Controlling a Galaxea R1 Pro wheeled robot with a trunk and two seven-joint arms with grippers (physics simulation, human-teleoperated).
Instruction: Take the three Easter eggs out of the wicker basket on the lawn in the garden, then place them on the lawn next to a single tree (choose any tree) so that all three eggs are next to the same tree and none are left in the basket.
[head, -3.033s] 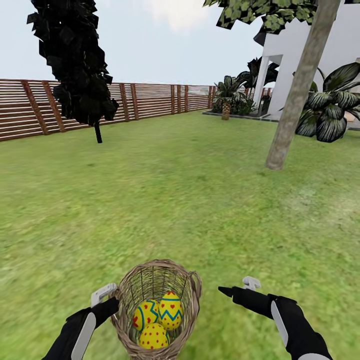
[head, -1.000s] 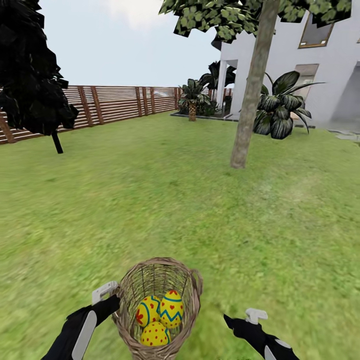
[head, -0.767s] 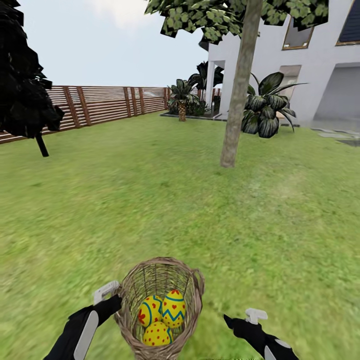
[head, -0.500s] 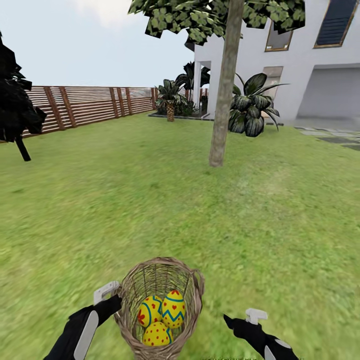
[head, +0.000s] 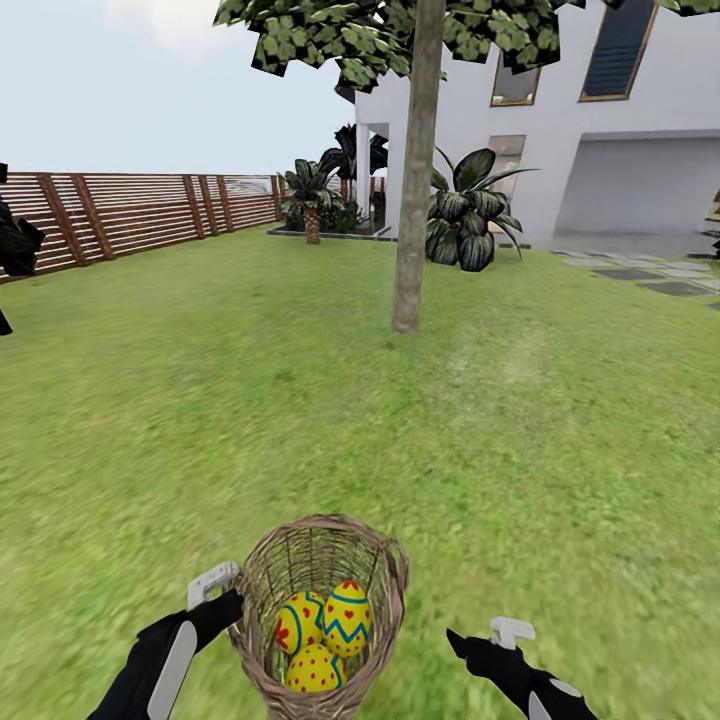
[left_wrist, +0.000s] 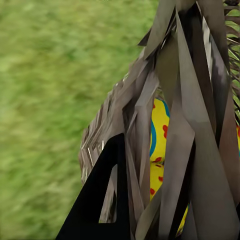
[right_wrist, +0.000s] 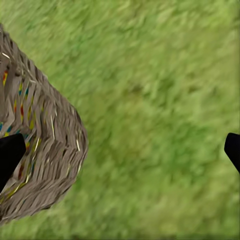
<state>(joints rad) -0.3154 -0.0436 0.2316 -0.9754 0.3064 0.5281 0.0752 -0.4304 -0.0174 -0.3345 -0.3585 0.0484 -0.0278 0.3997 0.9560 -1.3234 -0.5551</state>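
Observation:
The brown wicker basket (head: 318, 600) hangs low in front of me in the head view, with my left gripper (head: 216, 592) shut on its rim. Three yellow Easter eggs lie inside: a zigzag-banded egg (head: 345, 617), a flowered egg (head: 296, 622) and a dotted egg (head: 311, 668). The left wrist view looks through the weave (left_wrist: 170, 125) at a yellow egg (left_wrist: 160, 132). My right gripper (head: 487, 637) stands open beside the basket (right_wrist: 45, 165), nothing between its fingertips (right_wrist: 10, 155). The grey-beige tree trunk (head: 411, 200) rises straight ahead on the lawn (head: 300, 400).
A brown slat fence (head: 130, 210) bounds the left side. The white house (head: 610, 150) stands behind the tree, with palm-like plants (head: 465, 225) at its wall and stepping stones (head: 650, 278) to the right. A dark tree (head: 10, 250) shows at the far left edge.
The whole view has swung to the right, so the trunk now stands near the picture's middle. The right arm sits lower than three seconds ago. Basket and eggs keep their place.

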